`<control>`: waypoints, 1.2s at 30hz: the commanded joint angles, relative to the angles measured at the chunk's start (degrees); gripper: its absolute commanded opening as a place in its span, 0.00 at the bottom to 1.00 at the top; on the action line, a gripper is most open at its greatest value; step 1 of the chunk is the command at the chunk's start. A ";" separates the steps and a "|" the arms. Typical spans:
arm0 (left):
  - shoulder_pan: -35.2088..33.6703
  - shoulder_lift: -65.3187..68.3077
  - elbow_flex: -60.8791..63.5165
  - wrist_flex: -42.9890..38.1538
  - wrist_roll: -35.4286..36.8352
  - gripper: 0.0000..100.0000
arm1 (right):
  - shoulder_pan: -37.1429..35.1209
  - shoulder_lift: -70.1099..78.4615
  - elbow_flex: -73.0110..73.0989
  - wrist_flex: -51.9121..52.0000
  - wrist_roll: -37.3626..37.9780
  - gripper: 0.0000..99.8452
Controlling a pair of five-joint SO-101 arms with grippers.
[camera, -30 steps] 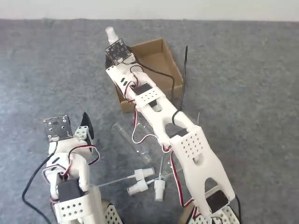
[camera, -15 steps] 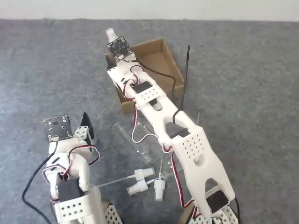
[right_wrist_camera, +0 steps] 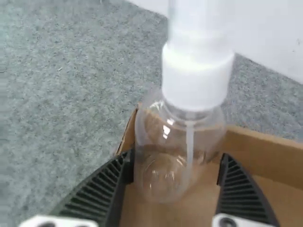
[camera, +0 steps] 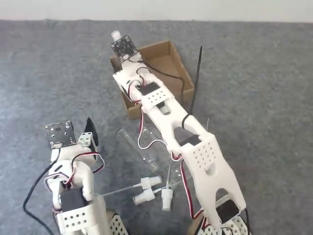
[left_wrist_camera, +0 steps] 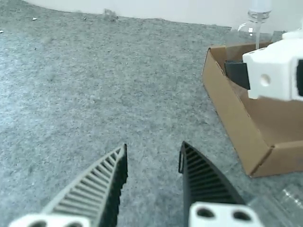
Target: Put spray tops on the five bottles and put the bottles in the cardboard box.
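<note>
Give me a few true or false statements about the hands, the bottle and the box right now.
The left hand holds a spray top. False: it is open, with nothing in it, above the grey carpet.
The clear plastic bottle with a white spray top is between the right hand's fingers. True.
The brown cardboard box lies on its side. False: it stands open side up.
Three loose white spray tops lie on the carpet. True.
</note>
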 commanded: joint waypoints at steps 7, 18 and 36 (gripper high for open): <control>0.00 -0.53 -0.31 -0.62 0.88 0.17 | -0.66 -11.12 -1.67 11.65 -0.62 0.25; -0.09 -0.62 -0.31 -0.70 0.88 0.17 | 1.01 -21.32 -1.67 29.93 -0.44 0.24; -0.18 -0.62 -0.31 -0.88 0.88 0.17 | 0.92 -39.96 -1.67 65.89 -0.18 0.24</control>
